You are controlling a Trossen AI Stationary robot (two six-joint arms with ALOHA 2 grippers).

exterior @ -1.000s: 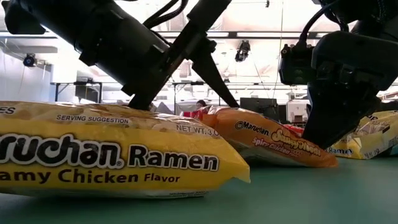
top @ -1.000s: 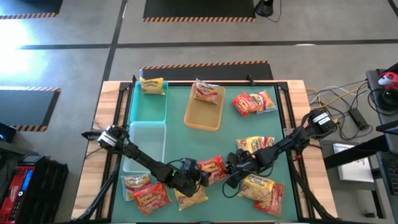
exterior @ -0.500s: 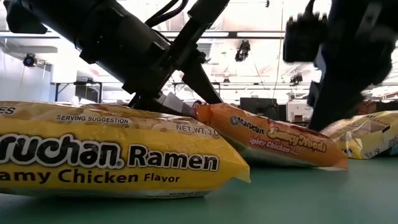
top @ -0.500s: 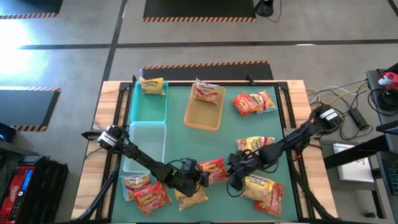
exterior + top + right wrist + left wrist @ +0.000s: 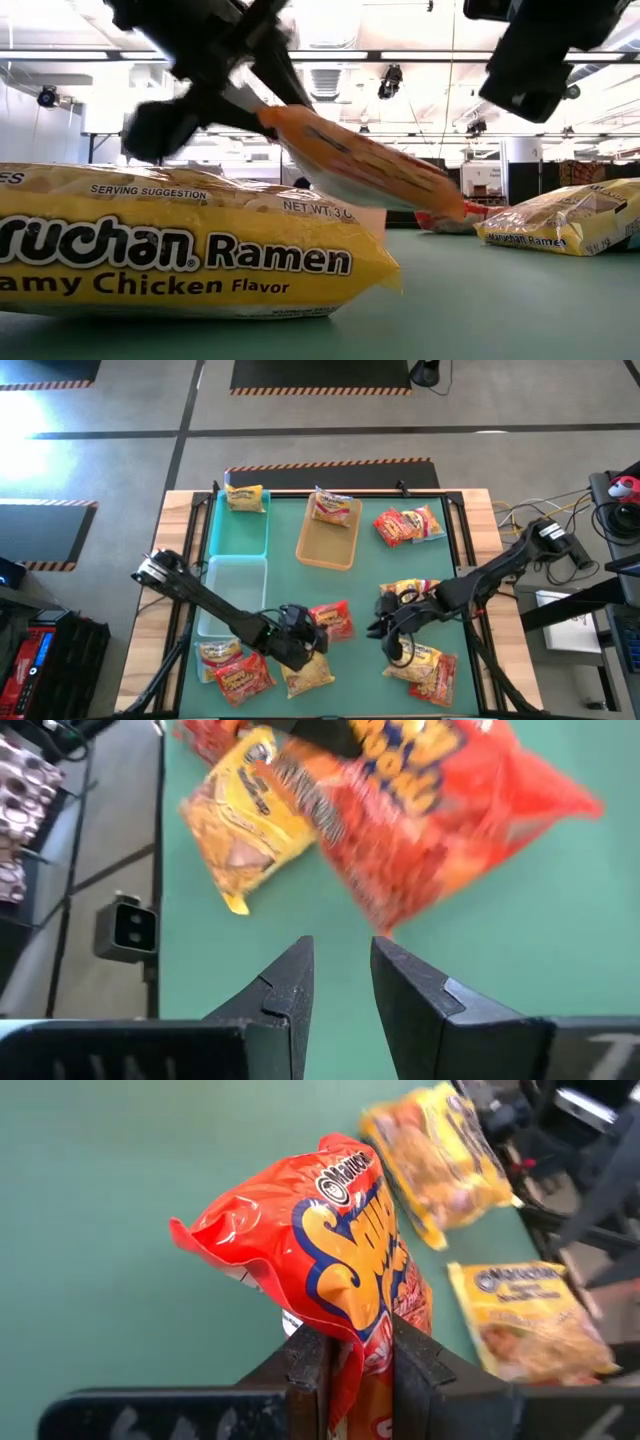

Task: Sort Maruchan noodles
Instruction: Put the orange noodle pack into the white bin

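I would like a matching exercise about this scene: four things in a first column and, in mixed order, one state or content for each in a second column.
Column one:
1. left gripper
2. right gripper
3. teal tray
4. tan tray

Column two:
a. contains a mostly yellow packet
b. open, gripping nothing
c. contains a packet with red on it
d. shut on an orange-and-red packet

Pairs: 1-d, 2-b, 3-a, 4-c.
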